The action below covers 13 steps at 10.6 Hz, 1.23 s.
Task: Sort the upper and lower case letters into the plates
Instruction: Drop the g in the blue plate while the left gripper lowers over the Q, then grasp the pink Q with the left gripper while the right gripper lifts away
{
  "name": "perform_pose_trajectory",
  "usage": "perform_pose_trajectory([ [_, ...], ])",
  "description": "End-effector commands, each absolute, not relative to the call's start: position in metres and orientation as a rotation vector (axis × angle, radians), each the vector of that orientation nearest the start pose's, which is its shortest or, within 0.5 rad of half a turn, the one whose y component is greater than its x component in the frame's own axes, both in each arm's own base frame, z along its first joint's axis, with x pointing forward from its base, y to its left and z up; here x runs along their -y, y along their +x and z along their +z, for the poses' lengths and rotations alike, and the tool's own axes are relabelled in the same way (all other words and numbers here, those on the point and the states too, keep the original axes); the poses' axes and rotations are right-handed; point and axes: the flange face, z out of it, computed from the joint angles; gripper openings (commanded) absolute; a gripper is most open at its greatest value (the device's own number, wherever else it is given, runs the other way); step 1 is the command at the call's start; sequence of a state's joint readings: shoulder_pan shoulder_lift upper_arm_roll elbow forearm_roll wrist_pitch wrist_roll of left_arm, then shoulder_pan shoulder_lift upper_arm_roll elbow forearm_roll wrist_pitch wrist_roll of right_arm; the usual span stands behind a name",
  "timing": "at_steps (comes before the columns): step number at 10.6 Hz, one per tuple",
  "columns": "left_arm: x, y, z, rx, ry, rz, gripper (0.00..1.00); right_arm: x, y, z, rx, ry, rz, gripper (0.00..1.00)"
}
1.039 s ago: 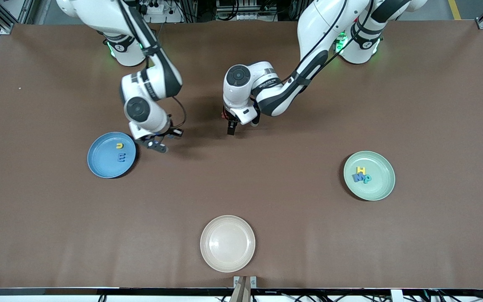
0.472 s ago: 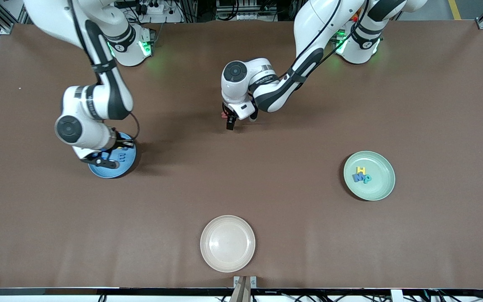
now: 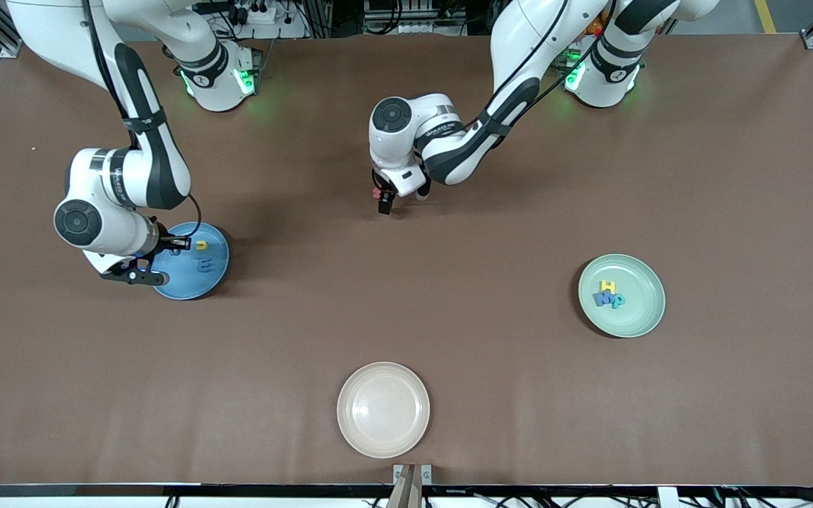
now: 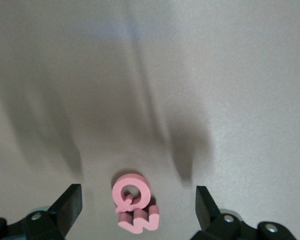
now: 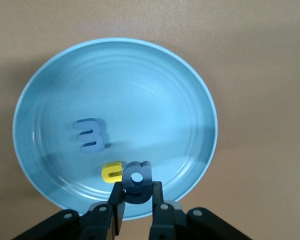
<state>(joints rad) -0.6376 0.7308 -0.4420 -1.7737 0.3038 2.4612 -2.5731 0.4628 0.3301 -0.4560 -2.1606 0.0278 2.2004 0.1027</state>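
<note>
In the front view, the right pincer (image 3: 186,244) hangs over the blue plate (image 3: 210,280), the left pincer (image 3: 384,202) over bare worktop (image 3: 449,339).

In the left wrist view, the left pincer is open above two pink letters (image 4: 133,202) that touch; it may catch both.

In the right wrist view, the right pincer grips the blue g (image 5: 136,180); released here, the g may land on the yellow u (image 5: 111,171).

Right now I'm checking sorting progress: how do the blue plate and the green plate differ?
The blue plate sits toward the right arm's end of the table; the green plate toward the left arm's end. The blue plate has a yellow u and a blue m lying in it, the green plate three letters clustered together. The right claw holds a blue g over the blue plate; no claw is over the green plate. Both are round and rimmed.
</note>
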Motion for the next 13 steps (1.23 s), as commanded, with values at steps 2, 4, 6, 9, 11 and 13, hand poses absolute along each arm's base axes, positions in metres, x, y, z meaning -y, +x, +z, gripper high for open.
perform_pose_trajectory([
  [2,0.57,0.328,0.183,2.002,-2.462,0.11,1.0,0.016,0.535,0.234,0.028,-3.254,0.431,1.0],
  [4,0.57,0.328,0.181,1.999,-2.461,0.109,1.0,0.023,0.535,0.236,0.04,-3.246,0.429,1.0],
  [6,0.57,0.328,0.18,1.998,-2.461,0.106,1.0,0.018,0.535,0.236,0.023,-3.24,0.422,1.0],
  [9,0.571,0.327,0.178,1.987,-2.485,0.095,0.99,-0.009,0.536,0.239,-0.126,-3.227,0.392,1.0],
  [11,0.572,0.327,0.178,1.993,-2.491,0.103,0.99,-0.032,0.536,0.24,-0.196,-3.231,0.375,1.0],
  [13,0.572,0.326,0.174,1.995,-2.492,0.113,0.98,-0.056,0.531,0.239,-0.193,-3.228,0.393,1.0],
])
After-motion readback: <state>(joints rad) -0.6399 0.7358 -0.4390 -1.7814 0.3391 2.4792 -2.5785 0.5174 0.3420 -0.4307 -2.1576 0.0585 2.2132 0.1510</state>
